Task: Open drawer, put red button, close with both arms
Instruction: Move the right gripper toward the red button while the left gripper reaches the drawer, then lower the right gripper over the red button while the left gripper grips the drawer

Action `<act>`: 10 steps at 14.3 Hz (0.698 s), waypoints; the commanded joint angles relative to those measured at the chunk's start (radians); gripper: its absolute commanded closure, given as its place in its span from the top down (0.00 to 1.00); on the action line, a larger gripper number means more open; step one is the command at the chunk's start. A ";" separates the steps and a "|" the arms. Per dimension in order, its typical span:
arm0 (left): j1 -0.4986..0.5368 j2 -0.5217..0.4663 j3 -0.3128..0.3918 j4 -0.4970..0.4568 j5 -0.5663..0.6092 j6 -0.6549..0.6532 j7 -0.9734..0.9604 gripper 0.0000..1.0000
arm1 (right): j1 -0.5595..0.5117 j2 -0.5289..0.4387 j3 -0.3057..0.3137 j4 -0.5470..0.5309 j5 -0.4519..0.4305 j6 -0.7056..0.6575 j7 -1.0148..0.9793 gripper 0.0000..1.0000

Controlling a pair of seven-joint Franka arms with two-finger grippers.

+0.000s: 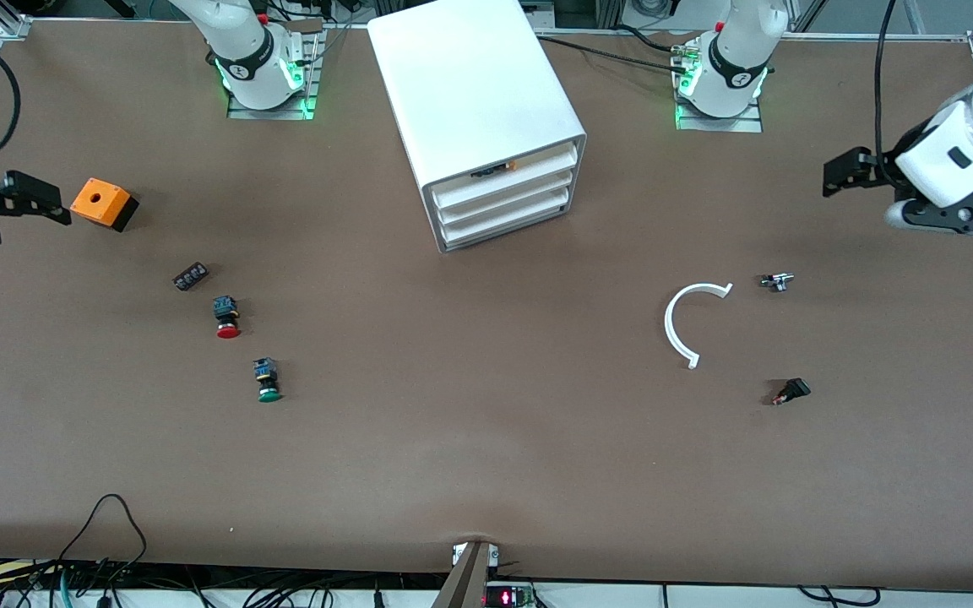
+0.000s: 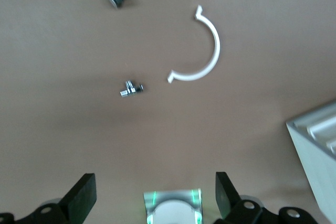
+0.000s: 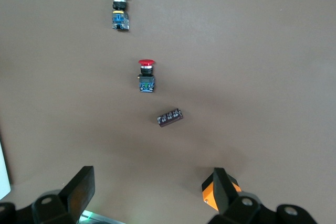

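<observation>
two grippers hang at the table's ends in the front view. the right gripper (image 1: 30, 198) is over the right arm's end, just beside an orange box (image 1: 103, 203), fingers spread and holding nothing. the red button (image 1: 226, 317) lies on its side well apart from it, nearer the camera, between a black block (image 1: 190, 276) and a green button (image 1: 267, 380). the left gripper (image 1: 848, 171) is over the left arm's end, empty; its spread can't be read here. the cabinet (image 1: 486, 110) stands between the bases, all three drawers (image 1: 503, 203) shut, an orange-and-black bit at the top one's rim. bare brown table (image 1: 470, 405) runs wide from the button to the cabinet. a white arc (image 1: 689, 321), a metal part (image 1: 777, 281) and a black switch (image 1: 791, 391) lie toward the left arm's end.

left wrist view: both fingers (image 2: 84, 195) stand wide apart, nothing between; the arc (image 2: 202, 51), the metal part (image 2: 130, 88) and the cabinet's corner (image 2: 317, 150) show below.

right wrist view: fingers (image 3: 81, 190) wide apart and empty; the red button (image 3: 146, 75) lies apart from them past the block (image 3: 170, 117), cap toward the green button (image 3: 119, 11).
</observation>
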 commanded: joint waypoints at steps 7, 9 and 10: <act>-0.138 0.241 -0.002 0.110 -0.347 -0.115 0.012 1.00 | 0.036 0.165 0.019 0.013 0.014 0.022 -0.014 1.00; -0.157 0.326 -0.010 0.114 -0.451 -0.077 0.015 1.00 | 0.033 0.209 0.020 0.015 0.020 0.043 -0.027 1.00; -0.161 0.344 -0.017 0.112 -0.495 -0.036 0.028 1.00 | 0.036 0.229 0.020 0.013 0.021 0.081 -0.031 1.00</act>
